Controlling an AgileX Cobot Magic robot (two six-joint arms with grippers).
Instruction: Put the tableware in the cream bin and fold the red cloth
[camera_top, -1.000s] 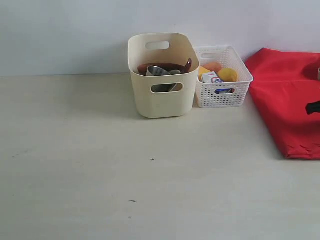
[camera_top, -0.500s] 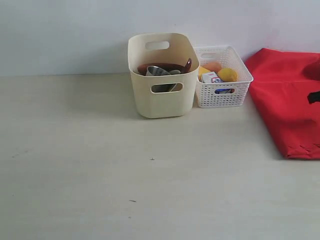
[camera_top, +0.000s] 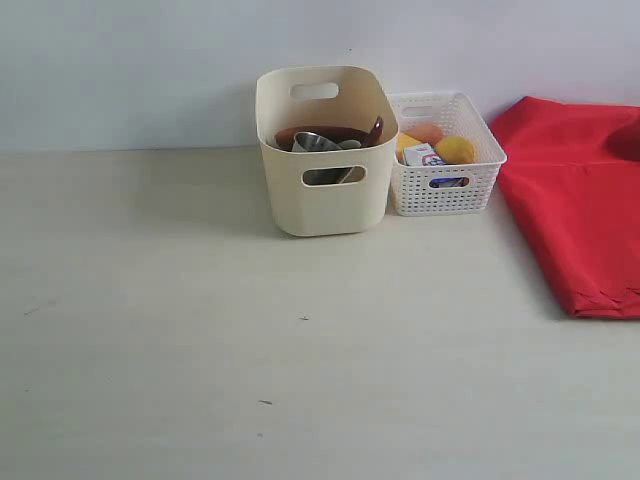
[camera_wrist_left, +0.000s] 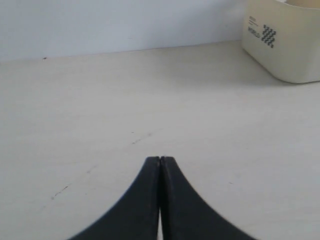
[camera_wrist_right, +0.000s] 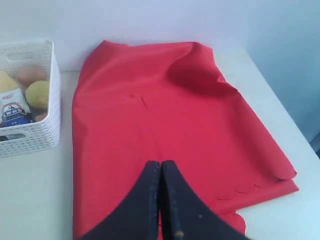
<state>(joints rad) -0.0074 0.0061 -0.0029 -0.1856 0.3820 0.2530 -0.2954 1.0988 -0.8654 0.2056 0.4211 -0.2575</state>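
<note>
Off-white counter (camera_top: 200, 330) fills most of the exterior view, matte and smooth, with a few small dark specks. It runs back to a plain pale wall (camera_top: 130, 70).

At the back, right of the middle, stands the cream bin (camera_top: 325, 205). Over its rim show a steel cup (camera_top: 313, 142), the dark rim of a brown plate (camera_top: 340, 131) and the end of a wooden spoon (camera_top: 376, 129) leaning in the right corner. The cup shows again through the oval handle hole. A bowl cannot be made out.

Touching or just beside the bin's right wall is a lower white basket (camera_top: 445, 195) with a lemon (camera_top: 456, 150) and a milk carton (camera_top: 424, 156) among other food.

Right of the basket the red cloth (camera_top: 580, 210) lies flat on the counter and runs out past the right edge of the exterior view. At its near corner a scalloped edge lies on top of another red layer, close to the counter's outer edge in the right wrist view.

A wide open stretch of counter lies in front of the bin and to its left.

The left gripper (camera_wrist_left: 160, 161) is above this stretch, jaws pressed together on nothing, with the bin's labelled end wall well ahead. The right gripper (camera_wrist_right: 161, 165) is over the cloth, jaws likewise together and empty. It does not touch the fabric.
</note>
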